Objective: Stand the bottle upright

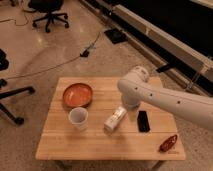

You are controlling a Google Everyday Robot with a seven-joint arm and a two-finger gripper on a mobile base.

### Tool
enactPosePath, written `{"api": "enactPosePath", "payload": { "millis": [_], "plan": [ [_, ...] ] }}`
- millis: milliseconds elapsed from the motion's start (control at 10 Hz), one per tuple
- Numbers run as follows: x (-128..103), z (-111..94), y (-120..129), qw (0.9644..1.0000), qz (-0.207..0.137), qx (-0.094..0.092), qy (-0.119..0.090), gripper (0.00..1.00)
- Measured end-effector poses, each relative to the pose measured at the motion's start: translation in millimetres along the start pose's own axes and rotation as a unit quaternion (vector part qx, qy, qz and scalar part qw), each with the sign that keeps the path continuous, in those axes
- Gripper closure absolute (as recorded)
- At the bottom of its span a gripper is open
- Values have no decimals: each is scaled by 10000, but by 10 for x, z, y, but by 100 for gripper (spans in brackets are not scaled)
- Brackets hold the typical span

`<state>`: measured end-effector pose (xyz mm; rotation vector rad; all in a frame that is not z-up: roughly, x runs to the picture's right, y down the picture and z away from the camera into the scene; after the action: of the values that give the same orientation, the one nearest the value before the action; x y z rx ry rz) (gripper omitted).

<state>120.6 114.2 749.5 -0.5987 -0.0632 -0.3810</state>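
**Bottle down on its side, pincer close above it**

Arm [165, 97] comes in from the right edge of the view, white and bent at a rounded joint over the back half of the counter [100, 147]; pincer [129, 105] hangs at the low end of the arm, pointing down at the wood; whether it is spread or pressed together, cannot tell; nothing seen in its grip.

Bottle [115, 119] lies on its side just below and slightly left of the pincer in view, near it, contact not discernible; long axis runs diagonally, one end toward the pincer, the other toward the counter's front edge.

Phone [143, 121], black, flat on the wood, just right of the pincer and a little nearer the front; apart from the bottle.

Cup [78, 118], white, upright, mouth open upward, well to the left of the pincer, beyond the bottle.

Bowl [77, 95], orange-brown, left of the pincer, just behind the cup.

Red item [168, 143], small, far off to the pincer's right, near the front right corner; kind unclear.

Chair [47, 12] on the floor, well behind the counter; cable [55, 64] trails across the floor there.
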Motion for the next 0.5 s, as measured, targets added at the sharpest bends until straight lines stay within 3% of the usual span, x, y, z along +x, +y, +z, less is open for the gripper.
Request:
{"api": "enactPosePath", "payload": {
  "millis": [500],
  "plan": [
    [-67, 9, -50, 9996, -243, -52, 94, 35]
  ]
}}
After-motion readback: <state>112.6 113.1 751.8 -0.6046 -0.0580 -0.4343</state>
